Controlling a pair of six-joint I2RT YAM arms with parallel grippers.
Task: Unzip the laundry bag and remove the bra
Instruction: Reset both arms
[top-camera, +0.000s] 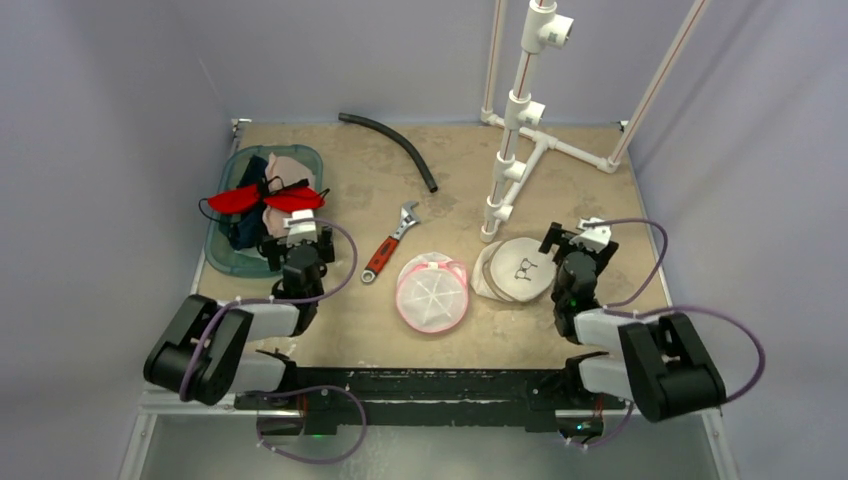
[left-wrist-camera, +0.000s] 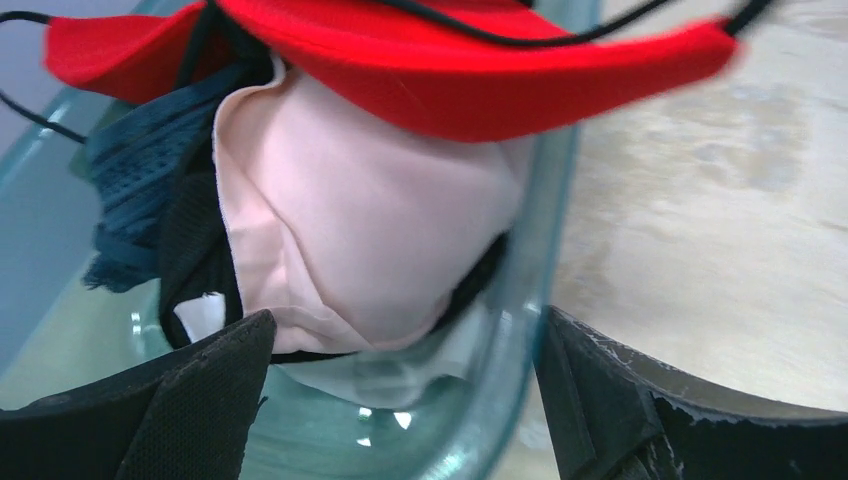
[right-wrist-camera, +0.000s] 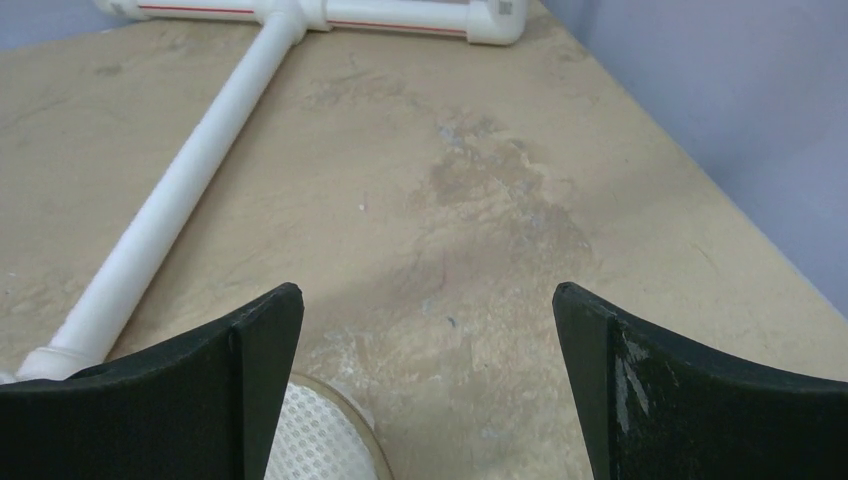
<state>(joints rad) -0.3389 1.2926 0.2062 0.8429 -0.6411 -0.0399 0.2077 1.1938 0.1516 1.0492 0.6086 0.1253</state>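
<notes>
A round white mesh laundry bag with a pink rim (top-camera: 432, 292) lies shut on the table between the arms. A beige mesh bag (top-camera: 515, 270) lies to its right, and its edge shows in the right wrist view (right-wrist-camera: 320, 440). A red bra (top-camera: 265, 198) lies on top of a pink bra (left-wrist-camera: 370, 220) and dark garments in a teal bin (top-camera: 225, 255). My left gripper (top-camera: 300, 232) is open and empty, its jaws on either side of the bin's near right rim (left-wrist-camera: 520, 330). My right gripper (top-camera: 580, 238) is open and empty over bare table (right-wrist-camera: 428, 295), just right of the beige bag.
A red-handled wrench (top-camera: 390, 243) lies between the bin and the bags. A black hose (top-camera: 395, 145) curves at the back. A white PVC pipe stand (top-camera: 520, 130) rises at the back right, with one foot pipe (right-wrist-camera: 180, 190) near my right gripper. Walls enclose the table.
</notes>
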